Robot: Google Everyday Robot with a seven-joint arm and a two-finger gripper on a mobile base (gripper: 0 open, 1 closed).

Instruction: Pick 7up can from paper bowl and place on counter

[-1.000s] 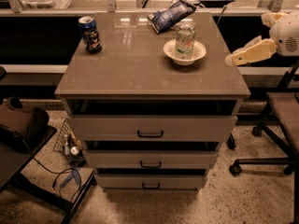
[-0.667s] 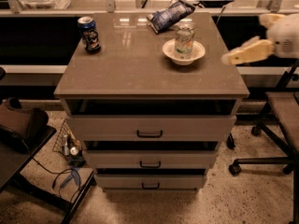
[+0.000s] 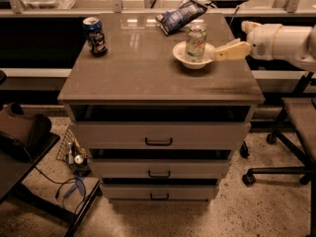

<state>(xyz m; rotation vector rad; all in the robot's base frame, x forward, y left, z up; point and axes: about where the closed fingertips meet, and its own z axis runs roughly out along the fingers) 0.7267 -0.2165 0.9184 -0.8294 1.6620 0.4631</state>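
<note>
- Can (image 3: 196, 42) stands upright in bowl (image 3: 180, 55) on counter (image 3: 148, 70).
- Gripper (image 3: 217, 54) sits at the bowl's right rim, near the can.
- Gripper state: open.

Your gripper (image 3: 220, 53) has reached in over the counter (image 3: 148, 68); the paper bowl (image 3: 178, 54) now sits right at its tip.

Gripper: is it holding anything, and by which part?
Nothing. The gripper is beside the bowl; the can stands in the bowl, ungripped.
</note>
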